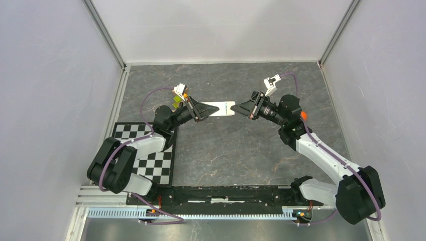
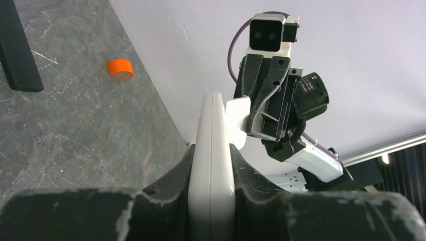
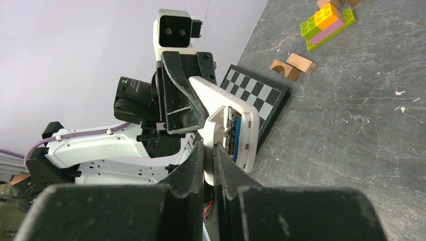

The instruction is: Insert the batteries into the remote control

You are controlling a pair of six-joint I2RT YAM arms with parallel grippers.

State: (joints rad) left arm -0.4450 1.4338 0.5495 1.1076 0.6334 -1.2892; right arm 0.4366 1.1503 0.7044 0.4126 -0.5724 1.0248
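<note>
The white remote control (image 1: 221,109) hangs in the air between the two arms, above the middle of the table. My left gripper (image 1: 203,110) is shut on one end of it, seen edge-on in the left wrist view (image 2: 212,125). My right gripper (image 3: 209,148) is shut on a thin white battery cover (image 3: 215,129), which touches the remote (image 3: 249,131) at the edge of its open compartment. A bright blue battery (image 3: 237,138) lies in the compartment. A second, darker battery (image 3: 231,131) lies beside it; its colour is unclear.
An orange round cap (image 2: 120,69) and a black bar (image 2: 17,50) lie on the grey table. A checkerboard (image 1: 150,160) lies at the left. Coloured toy bricks (image 3: 329,22) and wooden blocks (image 3: 291,65) sit behind the left arm. White walls enclose the table.
</note>
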